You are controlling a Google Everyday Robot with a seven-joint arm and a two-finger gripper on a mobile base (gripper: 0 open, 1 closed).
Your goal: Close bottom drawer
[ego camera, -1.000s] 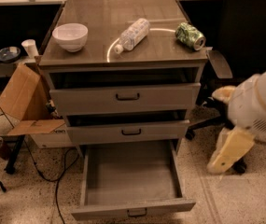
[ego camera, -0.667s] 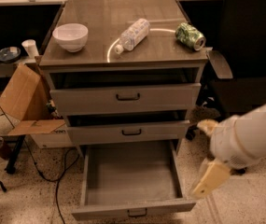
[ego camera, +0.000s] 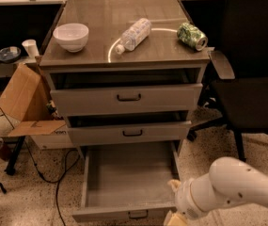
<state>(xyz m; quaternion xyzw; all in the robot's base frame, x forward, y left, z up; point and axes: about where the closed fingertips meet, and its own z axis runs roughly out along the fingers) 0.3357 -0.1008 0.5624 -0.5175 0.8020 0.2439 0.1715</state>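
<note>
The bottom drawer [ego camera: 124, 178] of the grey metal cabinet [ego camera: 124, 60] is pulled far out. It is a wide, shallow, empty grey tray with a small dark bar handle [ego camera: 138, 214] on its front. My gripper [ego camera: 172, 206] is at the bottom of the view, by the drawer's front right corner, on the end of my white arm [ego camera: 237, 187] that reaches in from the right. Part of the gripper is cut off by the bottom edge of the view.
The top drawer [ego camera: 126, 98] and middle drawer [ego camera: 131, 132] stand slightly ajar. On the cabinet top are a white bowl [ego camera: 71, 36], a lying plastic bottle [ego camera: 133, 33] and a green can [ego camera: 192, 35]. A black office chair [ego camera: 251, 88] stands right; a cardboard box [ego camera: 23, 102] and cables lie left.
My arm has swung from the right of the cabinet down and to the left, bringing the gripper to the open bottom drawer's front right corner. The drawer has not moved.
</note>
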